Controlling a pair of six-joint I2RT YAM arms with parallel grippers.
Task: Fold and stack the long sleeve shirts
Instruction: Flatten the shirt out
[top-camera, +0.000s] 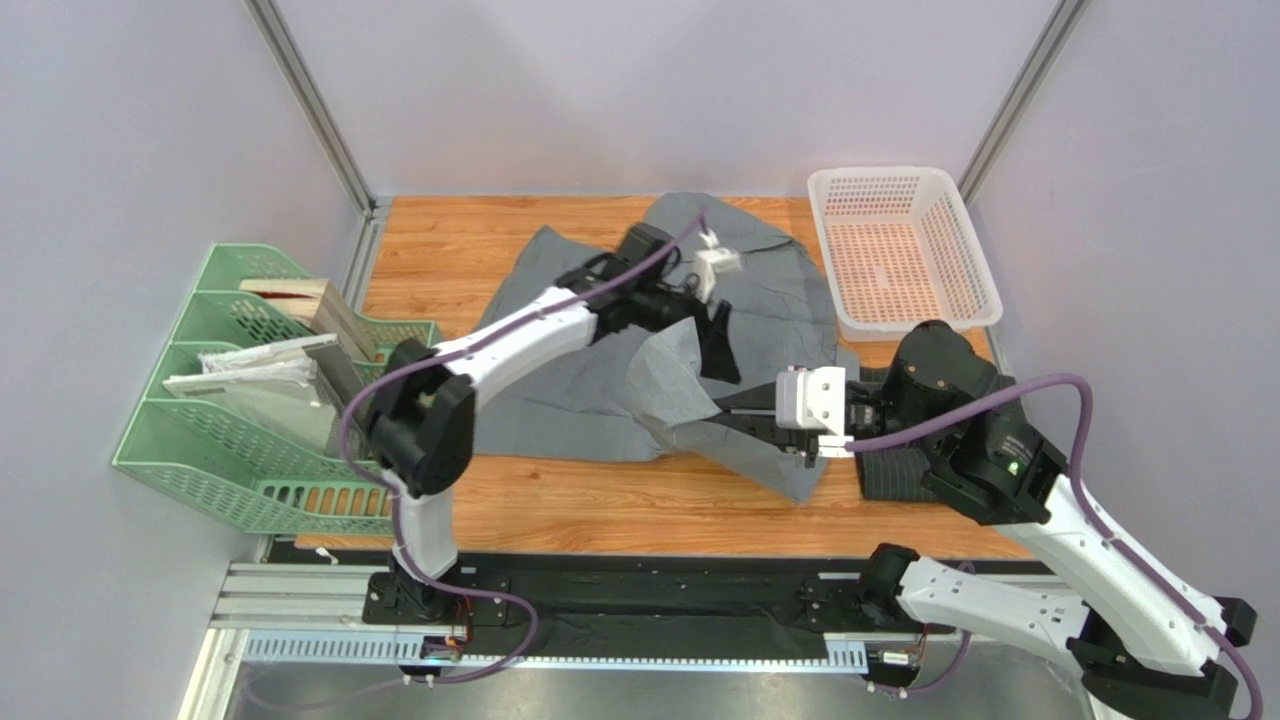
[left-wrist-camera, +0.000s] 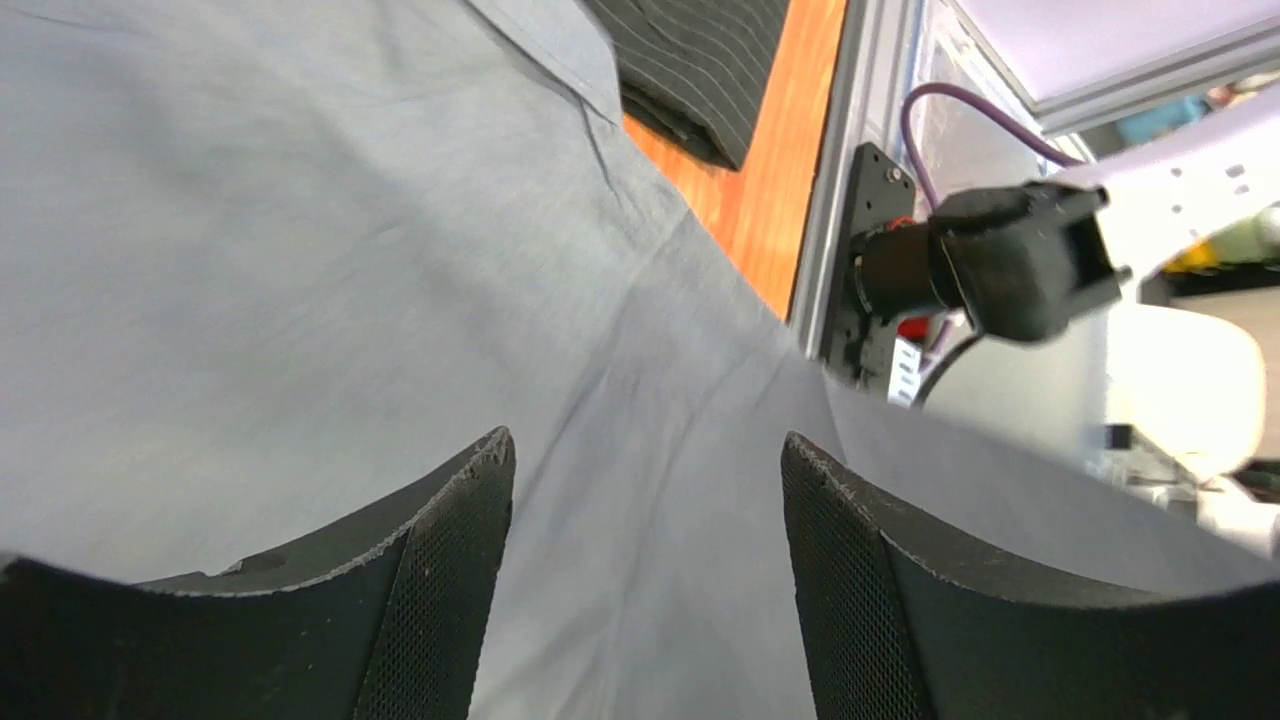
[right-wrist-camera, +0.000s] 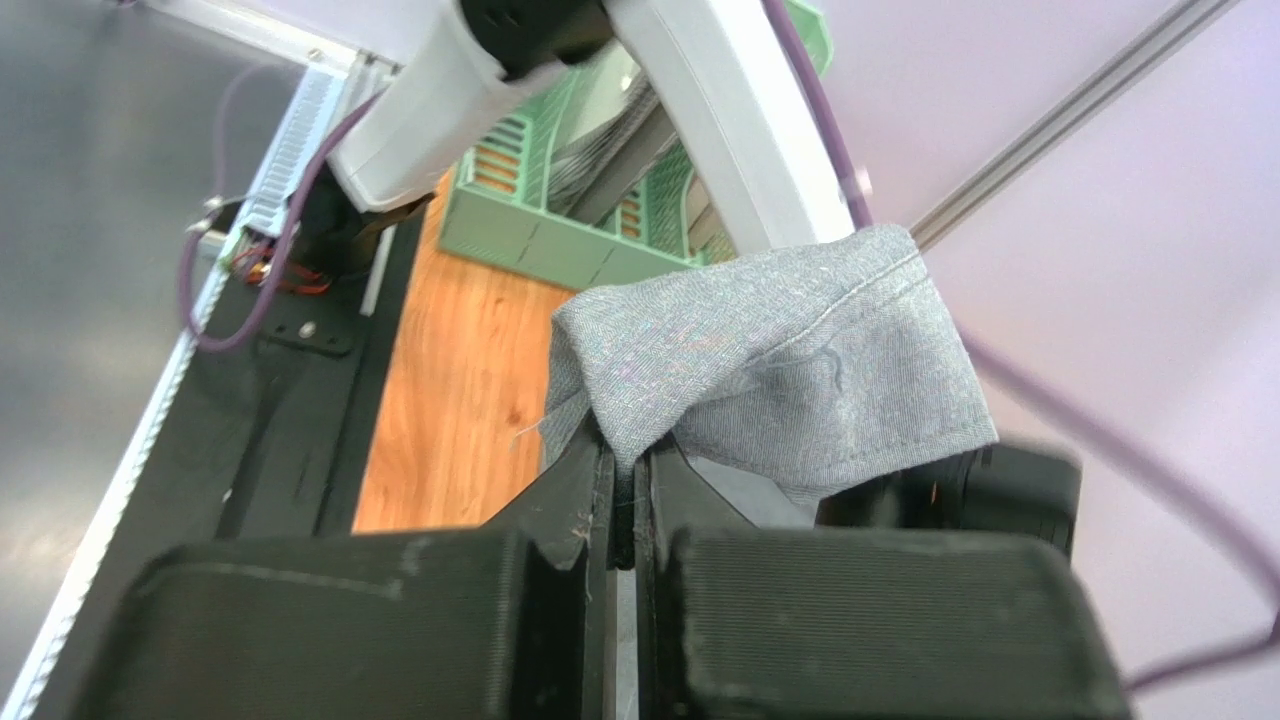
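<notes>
My right gripper (right-wrist-camera: 624, 468) pinches the plain mid-grey cloth shirt (left-wrist-camera: 271, 255), left gripper (left-wrist-camera: 646, 458) open over it, so I'd drag the fold low and square.

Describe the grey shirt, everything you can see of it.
The grey shirt is plain mid-grey woven cloth, creased and spread loosely across the wooden table. One stitched edge is raised in a fold, pinched in the shut right gripper. The left gripper stands open just over a flat part; whether it touches cannot be told. Creases run across the cloth in the left wrist view. The dark pinstriped shirt lies at its edge.
</notes>
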